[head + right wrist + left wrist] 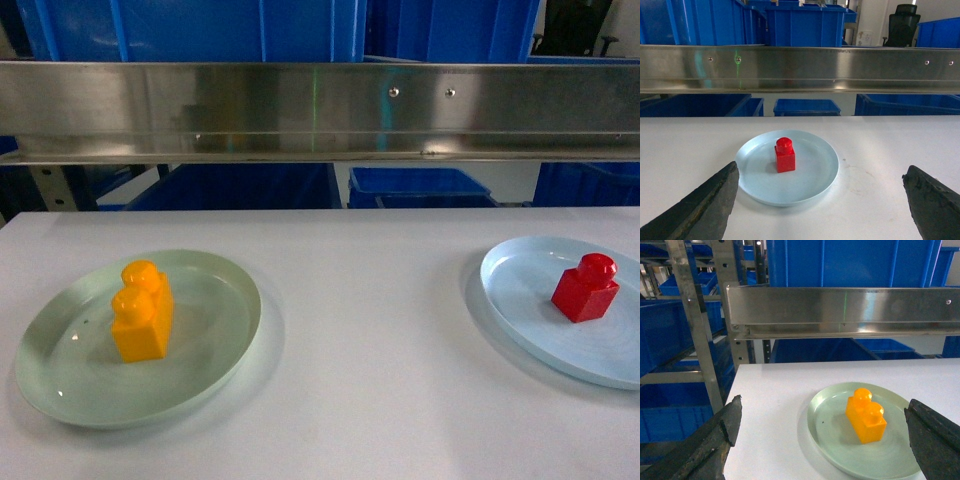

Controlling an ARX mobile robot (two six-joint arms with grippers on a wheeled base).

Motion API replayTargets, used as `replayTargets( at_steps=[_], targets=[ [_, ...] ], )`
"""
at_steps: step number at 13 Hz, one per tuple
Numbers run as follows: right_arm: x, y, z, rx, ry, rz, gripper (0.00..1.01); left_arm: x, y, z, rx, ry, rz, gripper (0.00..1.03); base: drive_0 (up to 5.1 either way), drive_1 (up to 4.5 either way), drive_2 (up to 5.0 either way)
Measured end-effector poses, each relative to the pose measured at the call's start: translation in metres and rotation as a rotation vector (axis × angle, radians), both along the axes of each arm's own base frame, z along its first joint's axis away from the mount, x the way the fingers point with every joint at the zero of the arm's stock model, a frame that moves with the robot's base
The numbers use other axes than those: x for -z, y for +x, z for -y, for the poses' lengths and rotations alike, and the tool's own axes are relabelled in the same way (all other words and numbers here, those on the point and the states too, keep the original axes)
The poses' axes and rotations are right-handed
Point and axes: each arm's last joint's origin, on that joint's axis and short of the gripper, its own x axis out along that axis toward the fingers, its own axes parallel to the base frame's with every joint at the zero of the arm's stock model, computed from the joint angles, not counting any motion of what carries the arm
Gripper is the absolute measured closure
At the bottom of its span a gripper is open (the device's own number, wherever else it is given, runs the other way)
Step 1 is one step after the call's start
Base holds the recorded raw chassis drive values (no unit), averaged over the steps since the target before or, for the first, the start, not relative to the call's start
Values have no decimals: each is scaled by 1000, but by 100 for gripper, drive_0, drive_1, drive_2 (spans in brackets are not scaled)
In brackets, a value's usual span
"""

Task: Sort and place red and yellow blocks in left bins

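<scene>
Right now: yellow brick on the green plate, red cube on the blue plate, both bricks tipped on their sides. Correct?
Not quite. The yellow brick is on the green plate and the red cube on the blue plate, but both stand upright, studs up. The head view shows it.

Orange-yellow brick (pixel 142 312) on pale green plate (pixel 60 385), red cube (pixel 586 289) on lt blue plate (pixel 515 310), white worktop (pixel 370 380), blue bins (pixel 200 28), silver rail (pixel 320 108), dark grey end effector fingers (pixel 705 200)

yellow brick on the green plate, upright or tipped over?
Upright. The yellow brick stands on its base on the green plate, both studs facing up; the left wrist view shows the same.
</scene>
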Motion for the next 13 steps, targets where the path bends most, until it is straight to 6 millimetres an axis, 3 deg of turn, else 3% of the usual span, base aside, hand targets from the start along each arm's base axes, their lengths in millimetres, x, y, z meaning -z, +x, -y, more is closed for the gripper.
replayTargets(
  at_steps=[7, 8, 9, 10, 11, 12, 13],
  targets=[
    [0, 0, 0, -5, 3, -7, 3, 1, 0, 1, 0, 1, -14, 5, 0, 0, 0],
    [-5, 4, 1, -40, 23, -69, 4, -5, 4, 8, 31, 7, -59, 5, 0, 0, 0],
    [-28, 13, 2, -58, 38, -54, 5, -31, 13, 13, 103, 3, -39, 5, 0, 0, 0],
    [-93, 35, 2, -97, 53, 91, 3, -89, 35, 9, 88, -5, 67, 5, 0, 0, 0],
    [-127, 55, -1, -127, 51, 158, 3, -121, 55, 7, 62, -5, 111, 5, 0, 0, 0],
    [-148, 90, -10, -156, 57, 147, 3, -137, 88, 8, 67, -9, 42, 5, 0, 0, 0],
    [-141, 136, -20, -171, 65, 15, 3, -129, 131, 14, 80, -21, -128, 5, 0, 0, 0]
  ],
)
